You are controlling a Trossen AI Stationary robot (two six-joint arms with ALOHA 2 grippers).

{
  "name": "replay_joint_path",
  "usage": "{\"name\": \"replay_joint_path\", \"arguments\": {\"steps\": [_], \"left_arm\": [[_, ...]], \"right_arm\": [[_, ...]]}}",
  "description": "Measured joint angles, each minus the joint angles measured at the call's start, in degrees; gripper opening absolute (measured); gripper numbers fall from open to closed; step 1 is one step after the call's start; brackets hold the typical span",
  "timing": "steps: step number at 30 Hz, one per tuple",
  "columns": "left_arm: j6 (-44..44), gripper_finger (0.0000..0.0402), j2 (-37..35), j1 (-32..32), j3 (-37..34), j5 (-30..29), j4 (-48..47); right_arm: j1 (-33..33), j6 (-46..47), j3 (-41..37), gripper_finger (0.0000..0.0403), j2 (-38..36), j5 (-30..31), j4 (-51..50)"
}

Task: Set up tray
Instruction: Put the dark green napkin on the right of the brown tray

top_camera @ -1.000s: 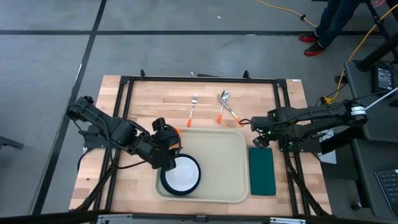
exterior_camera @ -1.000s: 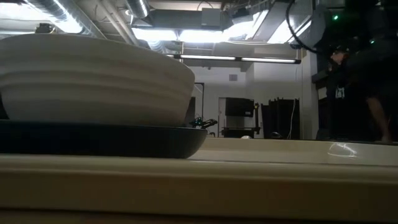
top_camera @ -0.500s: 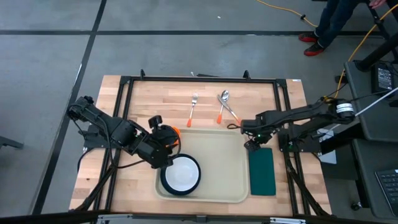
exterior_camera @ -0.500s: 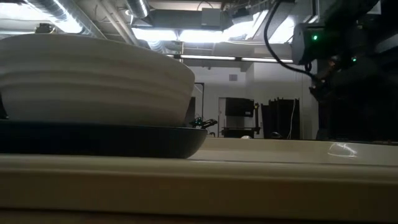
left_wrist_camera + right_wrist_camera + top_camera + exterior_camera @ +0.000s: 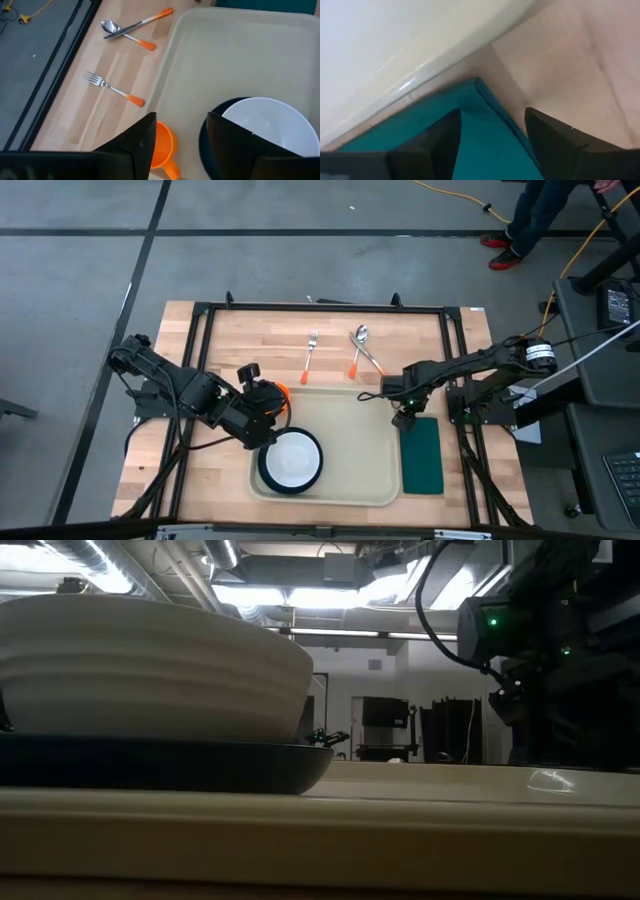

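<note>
The beige tray [image 5: 350,435] lies at the table's near middle. On its left part stands a dark plate [image 5: 266,476] with a white bowl [image 5: 291,461] on it. My left gripper [image 5: 267,432] hovers open over the tray's left rim, between an orange cup [image 5: 162,145] and the plate [image 5: 207,147]. A dark green napkin [image 5: 421,456] lies flat on the table along the tray's right side. My right gripper [image 5: 492,125] points down, open, over the napkin's far left corner [image 5: 476,85]. Whether its fingers touch the cloth does not show.
A fork [image 5: 310,354], a spoon [image 5: 358,346] and a knife [image 5: 374,363] with orange handles lie on the wood beyond the tray's far rim. A black frame [image 5: 320,307] runs around the table. A person's legs [image 5: 530,220] show on the floor at the far right.
My right gripper has come down and toward the table's near and left edges, from beside the tray's far right corner to the napkin's far left corner, rolling as it went. Its fingers have stayed open.
</note>
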Motion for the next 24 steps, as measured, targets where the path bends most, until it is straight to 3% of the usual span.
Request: {"name": "replay_joint_path", "arguments": {"steps": [9,14,19,24], "left_arm": [[-1.22,0.0169,0.00,0.68,0.00,0.03,0.46],[-1.22,0.0169,0.00,0.68,0.00,0.04,0.61],[-1.22,0.0169,0.00,0.68,0.00,-0.02,0.81],[-1.20,0.0169,0.00,0.68,0.00,-0.04,0.79]], "right_arm": [[0.02,-1.82,0.00,0.0222,0.87,-3.23,0.12],[0.00,-1.88,0.00,0.0199,1.53,-4.32,0.02],[0.00,-1.82,0.00,0.0146,2.47,-4.35,-0.11],[0.00,-1.57,0.00,0.0060,2.80,-4.37,0.14]]}}
